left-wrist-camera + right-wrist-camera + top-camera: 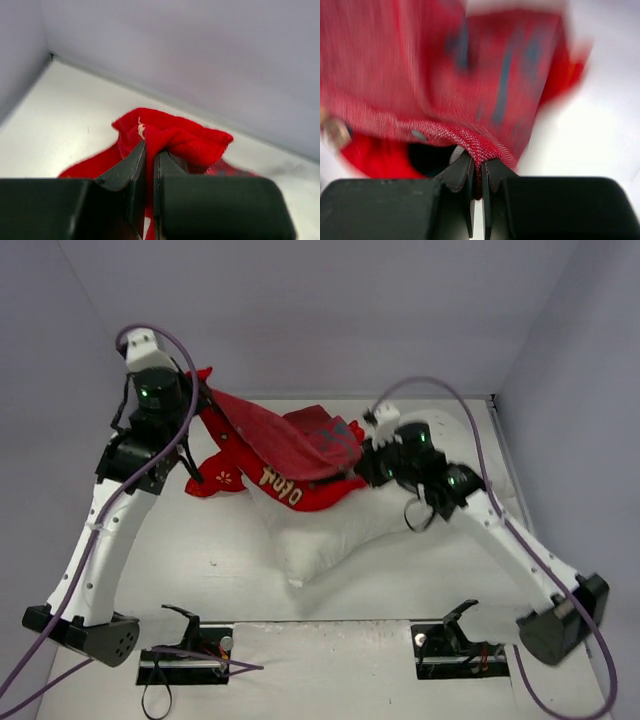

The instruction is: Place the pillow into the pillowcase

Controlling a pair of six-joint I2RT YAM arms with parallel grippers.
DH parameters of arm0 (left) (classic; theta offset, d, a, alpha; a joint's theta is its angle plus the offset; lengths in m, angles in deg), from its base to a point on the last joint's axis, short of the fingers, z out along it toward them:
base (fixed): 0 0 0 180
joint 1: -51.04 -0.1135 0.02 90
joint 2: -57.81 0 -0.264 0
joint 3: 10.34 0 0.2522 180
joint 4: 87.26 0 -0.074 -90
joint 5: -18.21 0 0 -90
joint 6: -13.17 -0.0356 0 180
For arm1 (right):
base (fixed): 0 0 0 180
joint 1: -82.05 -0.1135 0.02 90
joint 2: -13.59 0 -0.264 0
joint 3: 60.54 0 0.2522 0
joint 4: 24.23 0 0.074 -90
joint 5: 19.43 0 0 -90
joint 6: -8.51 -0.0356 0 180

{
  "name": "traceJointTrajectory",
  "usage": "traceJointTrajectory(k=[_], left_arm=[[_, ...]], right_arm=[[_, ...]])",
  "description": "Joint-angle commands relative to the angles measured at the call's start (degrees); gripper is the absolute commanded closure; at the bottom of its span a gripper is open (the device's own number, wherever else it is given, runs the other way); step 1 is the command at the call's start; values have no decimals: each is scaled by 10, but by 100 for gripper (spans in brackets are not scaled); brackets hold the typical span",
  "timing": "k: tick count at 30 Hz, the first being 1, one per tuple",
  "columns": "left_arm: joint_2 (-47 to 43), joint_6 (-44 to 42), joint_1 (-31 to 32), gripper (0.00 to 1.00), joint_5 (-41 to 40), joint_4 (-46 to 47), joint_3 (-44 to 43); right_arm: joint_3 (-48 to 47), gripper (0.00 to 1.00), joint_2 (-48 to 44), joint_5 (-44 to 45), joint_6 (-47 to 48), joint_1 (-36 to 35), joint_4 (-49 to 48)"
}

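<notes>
First, check both claws. The left claw (150, 152) is closed on a bunched fold of the case (175, 135); only a thin seam shows between the jaws, filled with red cloth. The right claw (477, 167) is likewise closed, pinching a woven hem of the case. That view is blurred, so you cannot tell how deep the cloth sits.

Between the claws, the upper layer of the case hangs raised as a slack sheet, its duller reverse with bluish patches uppermost. The lower layer lies on the table (200, 560) and over the far edge of the pillow (320, 540). The pillow rests at the table centre, on the near side of the case. Most of it is outside; whether its far edge has entered the opening cannot be seen.

Treat the case as light, limp and thin. It likely folds and slides under little load, so take it at the hem, where the cloth is doubled. Treat the pillow as soft, bulky and light. It probably sags when lifted by one point, so take it at a corner or along an edge seam.

Gold characters (282, 485) show on the lower layer. A small gold flower (225, 478) lies beside them. No brand label is visible.
</notes>
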Motion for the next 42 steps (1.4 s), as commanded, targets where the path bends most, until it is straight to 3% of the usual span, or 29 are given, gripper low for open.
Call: traceJointTrajectory(k=[1, 2, 4, 5, 8, 11, 12, 14, 19, 26, 30, 36, 39, 42], left_arm=[[33, -33, -50, 100, -33, 60, -118], [49, -34, -68, 100, -19, 58, -147], [97, -24, -132, 100, -2, 46, -250], [112, 2, -158, 100, 21, 29, -288], [130, 34, -240, 100, 51, 52, -380], [76, -8, -254, 100, 41, 160, -318], [43, -23, -254, 100, 46, 179, -293], [2, -58, -253, 100, 45, 182, -236], [-84, -71, -250, 100, 1, 188, -48], [-179, -70, -228, 100, -56, 170, 237], [-218, -56, -227, 100, -107, 163, 342], [-278, 18, -227, 100, -149, 123, 428], [-264, 6, -232, 100, -114, 171, 412], [-174, -32, -234, 100, -61, 185, 295]], right_arm=[[-221, 100, 125, 73, 118, 4, -78], [-359, 100, 202, 81, 133, 7, -79], [-507, 100, 281, 88, 153, 14, -83], [-663, 100, 358, 85, 153, 18, -83], [-831, 100, 447, 43, 158, 21, -152], [-738, 100, 398, 41, 132, 19, -335], [-643, 100, 379, 26, 119, 19, -382], [-565, 100, 340, -12, 89, 19, -463], [-407, 100, 327, -106, 92, 16, -433], [-265, 99, 345, -120, 120, 17, -376], [-244, 99, 364, -126, 119, 18, -368], [-255, 99, 380, -108, 136, 20, -360], [-352, 99, 422, -108, 145, 24, -355], [-487, 99, 474, -94, 146, 25, -350]])
